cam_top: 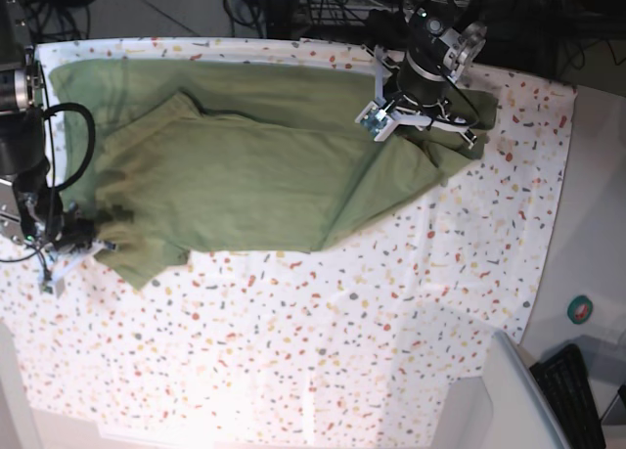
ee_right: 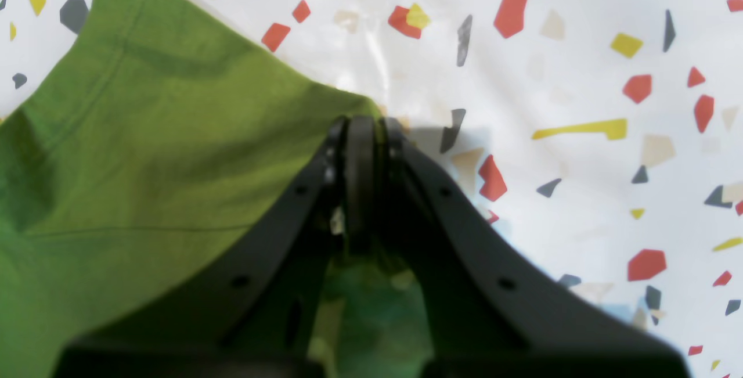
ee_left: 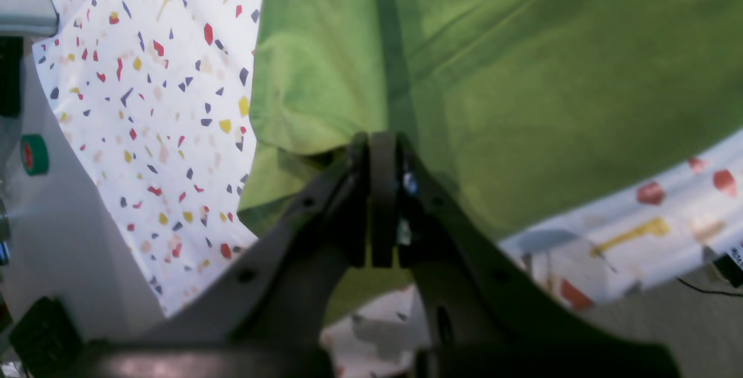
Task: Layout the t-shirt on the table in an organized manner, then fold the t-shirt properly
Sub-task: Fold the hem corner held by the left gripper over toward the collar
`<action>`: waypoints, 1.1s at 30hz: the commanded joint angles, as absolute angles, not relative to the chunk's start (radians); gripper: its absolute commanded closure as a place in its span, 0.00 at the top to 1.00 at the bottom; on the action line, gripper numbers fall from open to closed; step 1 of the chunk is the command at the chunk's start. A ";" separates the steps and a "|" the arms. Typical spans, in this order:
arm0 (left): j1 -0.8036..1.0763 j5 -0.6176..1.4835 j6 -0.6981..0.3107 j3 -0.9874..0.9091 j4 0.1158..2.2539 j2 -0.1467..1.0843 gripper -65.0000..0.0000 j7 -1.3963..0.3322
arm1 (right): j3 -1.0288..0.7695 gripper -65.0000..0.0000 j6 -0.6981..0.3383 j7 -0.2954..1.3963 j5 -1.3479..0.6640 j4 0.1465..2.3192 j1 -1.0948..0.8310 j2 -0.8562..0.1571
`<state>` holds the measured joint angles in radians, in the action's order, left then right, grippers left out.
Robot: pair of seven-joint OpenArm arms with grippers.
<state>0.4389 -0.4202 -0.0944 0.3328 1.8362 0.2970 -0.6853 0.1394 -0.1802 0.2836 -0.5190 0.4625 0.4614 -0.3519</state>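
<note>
The olive-green t-shirt (cam_top: 245, 175) lies partly spread over the far half of the speckled table (cam_top: 323, 351), with folds and a bunched part at the far right. My left gripper (cam_top: 389, 128) is at the shirt's right part; in the left wrist view it (ee_left: 381, 141) is shut on an edge of the t-shirt (ee_left: 522, 76). My right gripper (cam_top: 96, 242) is at the shirt's near left corner; in the right wrist view it (ee_right: 361, 125) is shut on a corner of the t-shirt (ee_right: 145, 163), low over the table (ee_right: 580, 76).
A green tape roll (cam_top: 582, 309) lies off the table's right edge and also shows in the left wrist view (ee_left: 33, 154). A keyboard (cam_top: 575, 390) and a pale bin (cam_top: 489, 400) stand at the near right. Cables lie behind the far edge.
</note>
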 commanded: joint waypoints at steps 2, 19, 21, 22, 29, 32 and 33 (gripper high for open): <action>0.455 -0.430 -0.085 0.337 1.859 0.302 0.30 -0.674 | 0.136 0.00 -0.183 0.291 -0.521 0.467 0.481 -0.363; 0.188 0.061 -0.535 0.085 1.936 0.469 0.71 -1.033 | 0.140 0.00 -0.183 0.291 -0.521 0.467 0.481 -0.363; 0.088 0.119 -0.624 0.093 1.891 0.518 0.71 -1.090 | 0.140 0.00 -0.183 0.291 -0.521 0.467 0.483 -0.363; 0.041 0.136 -0.656 0.119 1.867 0.533 0.71 -1.104 | 0.140 0.00 -0.183 0.291 -0.521 0.469 0.483 -0.363; -0.245 0.278 -0.698 0.383 1.504 0.556 0.71 -1.127 | 0.137 0.00 -0.183 0.291 -0.521 0.469 0.483 -0.348; -0.305 0.432 -0.698 0.427 1.431 0.555 0.71 -1.118 | 0.137 0.00 -0.183 0.291 -0.521 0.467 0.483 -0.346; -0.314 0.463 -0.698 0.432 1.419 0.555 0.71 -1.101 | 0.137 0.00 -0.183 0.291 -0.521 0.467 0.483 -0.346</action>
<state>-0.2855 0.4603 -0.6903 0.4416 1.4033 0.5407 -1.1099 0.1413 -0.1802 0.2810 -0.5159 0.4625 0.4648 -0.3386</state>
